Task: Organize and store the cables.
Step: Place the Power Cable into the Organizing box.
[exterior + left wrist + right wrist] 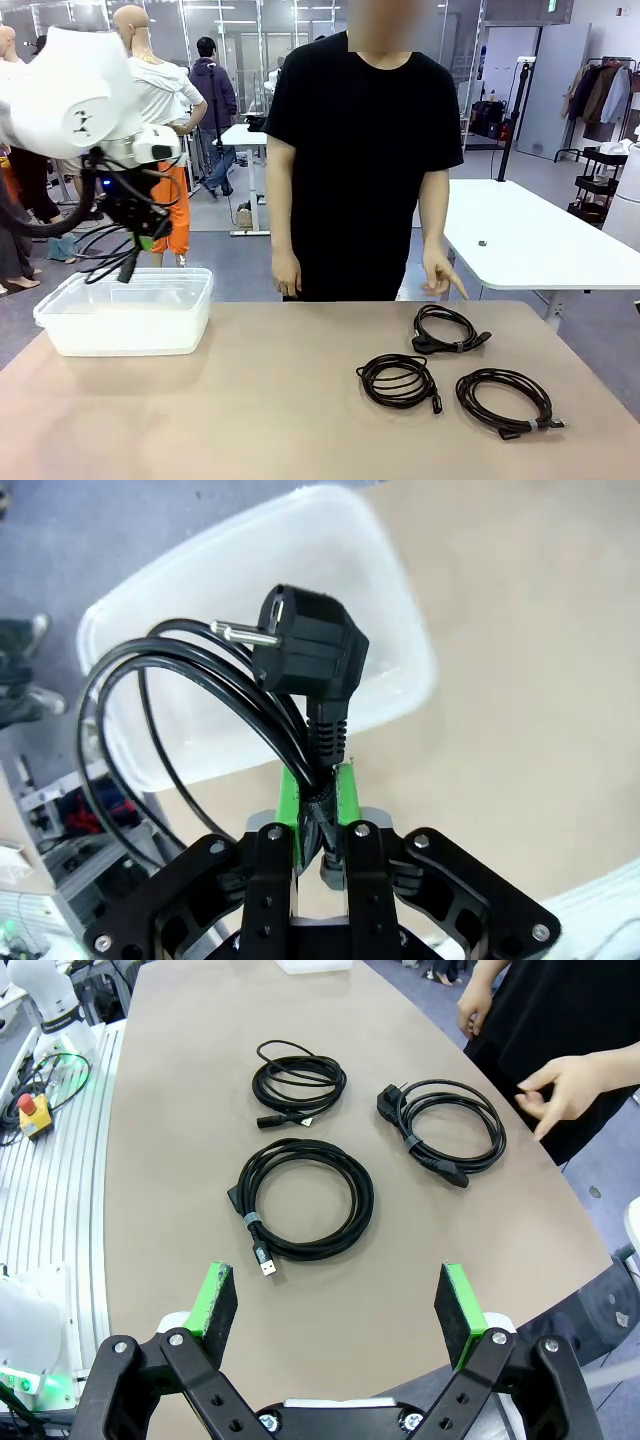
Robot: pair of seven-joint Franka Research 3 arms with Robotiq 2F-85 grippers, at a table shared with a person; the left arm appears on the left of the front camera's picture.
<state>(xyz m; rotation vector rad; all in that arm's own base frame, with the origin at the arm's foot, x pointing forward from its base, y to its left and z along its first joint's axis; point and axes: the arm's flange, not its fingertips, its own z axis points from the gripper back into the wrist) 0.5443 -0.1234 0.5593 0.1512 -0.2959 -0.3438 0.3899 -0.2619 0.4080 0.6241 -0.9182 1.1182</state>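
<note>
Cables: four black cords in all, one up in the air on the robot's left, three coiled flat on the right half of the table.
Table: tan top, with a person standing at the far edge. One hand hangs just past that edge, finger out toward the coils.
Bin: clear plastic, at the left end of the table. It looks empty and sits well apart from the coils.
Left gripper: green pads clamped on the held cable just below its plug, with loose loops dangling to one side.
Key relation: the held cable hangs above the bin, whose open top lies straight ahead along the fingers. I'd judge that letting go lands it inside, though the loose loops may catch the rim.
Right gripper: jaws wide apart with nothing between them, by the right end of the table, facing the three coils.
Banded coil: nearest that gripper, with a pale tie.
Middle coil: beyond it, toward the bin.
Far coil: on the person's side, plug showing.
Nearer arm: the right one for all three, by my judgement.
</note>
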